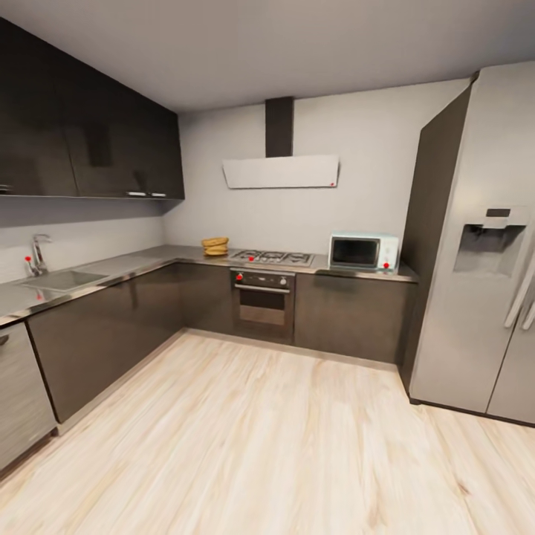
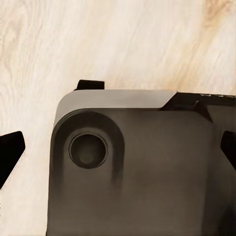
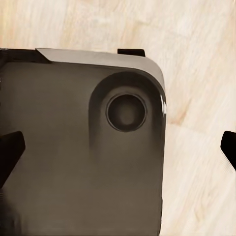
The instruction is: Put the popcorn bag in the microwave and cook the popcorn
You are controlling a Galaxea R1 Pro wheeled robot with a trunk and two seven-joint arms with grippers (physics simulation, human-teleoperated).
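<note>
Across the kitchen, the tan-orange popcorn bag (image 1: pixel 215 246) sits on the steel countertop (image 1: pixel 148 260) near the back corner, left of the hob. Further right on the same worktop, beside the fridge, stands the mint-blue microwave (image 1: pixel 363 252) with its dark door closed. No popcorn can be made out at this distance. My left gripper (image 2: pixel 118 151) hangs open over the robot's dark base and the wood floor, its two dark fingertips (image 2: pixel 11 152) far apart. The right gripper (image 3: pixel 119 150) is open the same way, with nothing between its fingers.
A built-in oven (image 1: pixel 262 299) with a gas hob (image 1: pixel 271 258) above it stands between bag and microwave. A tall steel fridge (image 1: pixel 475 245) is at the right, a sink (image 1: pixel 63 279) with a tap at the left. Light wood floor (image 1: pixel 260 438) stretches up to the cabinets.
</note>
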